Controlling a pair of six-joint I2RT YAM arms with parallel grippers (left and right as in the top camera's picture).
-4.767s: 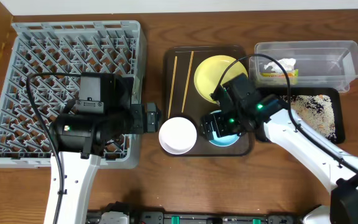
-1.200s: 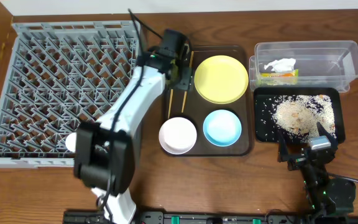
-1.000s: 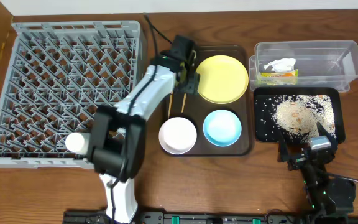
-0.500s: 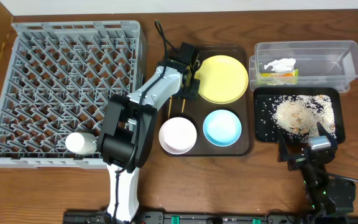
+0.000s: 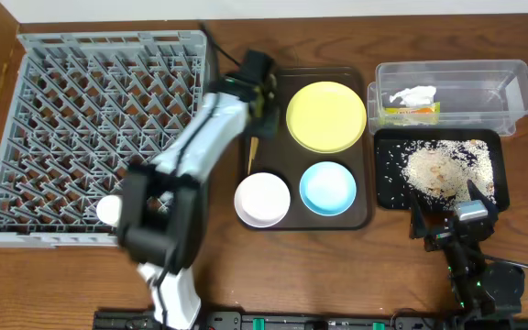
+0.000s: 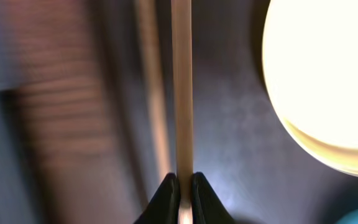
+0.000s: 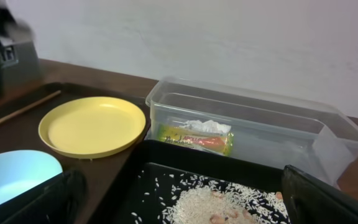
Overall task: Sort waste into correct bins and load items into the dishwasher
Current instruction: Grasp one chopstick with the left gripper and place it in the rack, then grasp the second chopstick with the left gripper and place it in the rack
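My left gripper (image 5: 262,103) is over the left side of the brown serving tray (image 5: 365,218) and is shut on one wooden chopstick (image 6: 182,93). A second chopstick (image 6: 148,93) lies blurred beside it. On that tray sit the yellow plate (image 5: 326,115), the white bowl (image 5: 262,199) and the light blue bowl (image 5: 327,187). A small white cup (image 5: 110,211) lies in the grey rack (image 5: 26,73). The clear tub (image 5: 484,87) holds the tissue (image 5: 412,94) and the wrapper (image 5: 411,114). Rice scraps (image 5: 438,170) lie in the black tray (image 5: 388,197). My right gripper (image 5: 452,225) stands open and empty at that tray's near edge.
The rack fills the table's left side and the left arm stretches along its right wall. The tub and the black tray stand close together at the right. Bare wood runs along the front, where the right arm's base sits.
The left jaws have closed on the chopstick, and the gripper has shifted a little left and toward the back. The right arm has not moved.
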